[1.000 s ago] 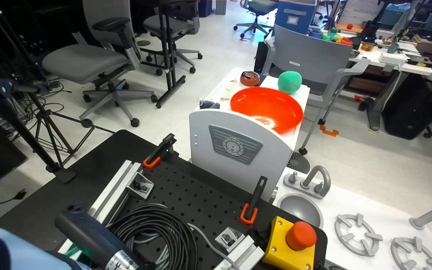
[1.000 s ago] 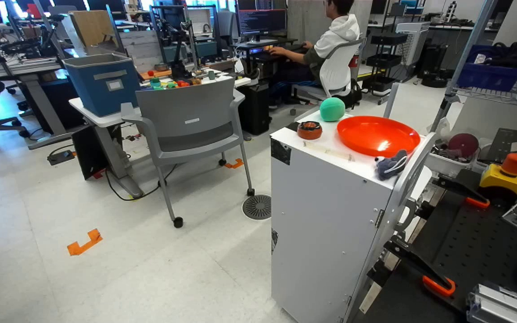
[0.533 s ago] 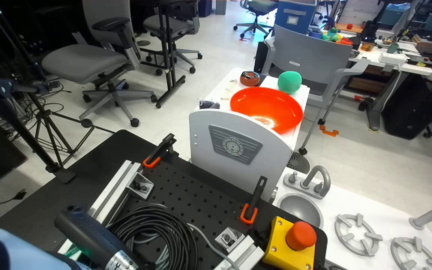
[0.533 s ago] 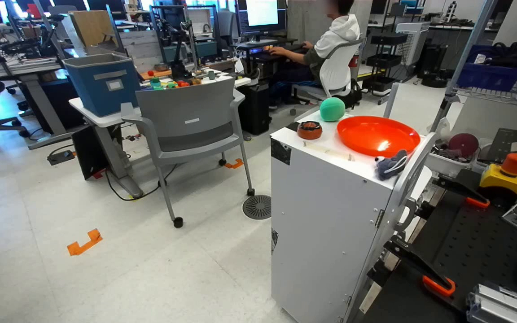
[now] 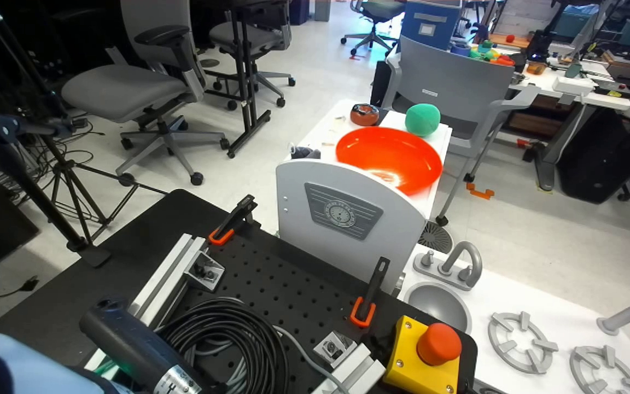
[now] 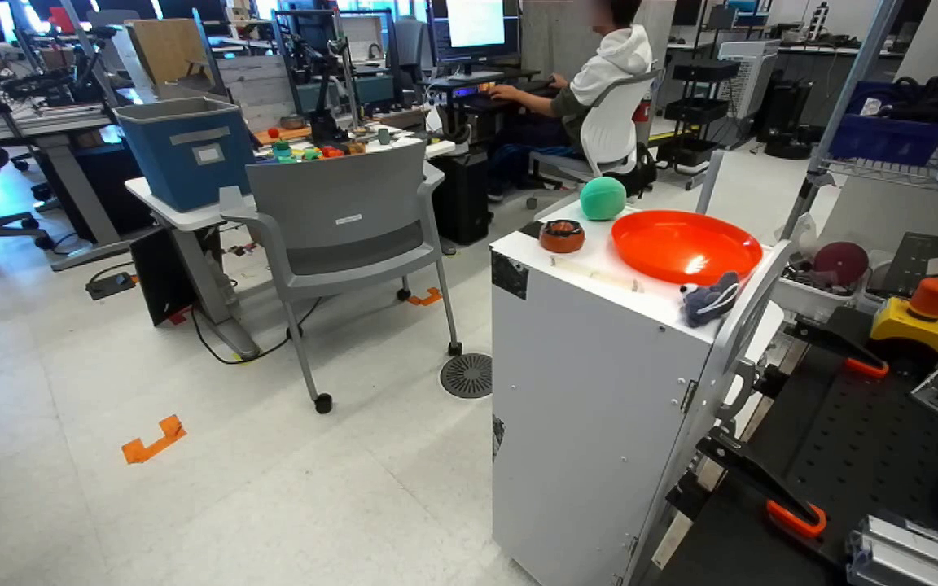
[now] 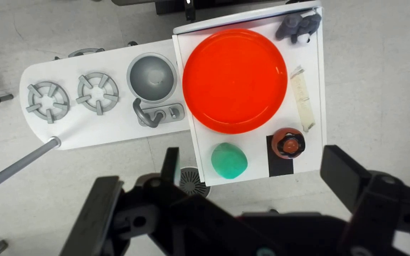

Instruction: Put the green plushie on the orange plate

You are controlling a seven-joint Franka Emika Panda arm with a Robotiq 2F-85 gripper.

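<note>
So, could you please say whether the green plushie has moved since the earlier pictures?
No; in both exterior views the green plushie keeps its spot on the white cabinet.

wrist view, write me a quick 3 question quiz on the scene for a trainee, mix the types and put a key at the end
1. True or false: the green plushie rests on the white surface, outside the orange plate.

2. Multiple choice: which thing overlaps the black patch?
a) gray plush toy
b) faucet
c) reddish-brown round object

3. Fill in the blank: in the wrist view, the ____ lies between the gray sink and the strip of pale tape.

Key: 1. true; 2. c; 3. orange plate
</note>
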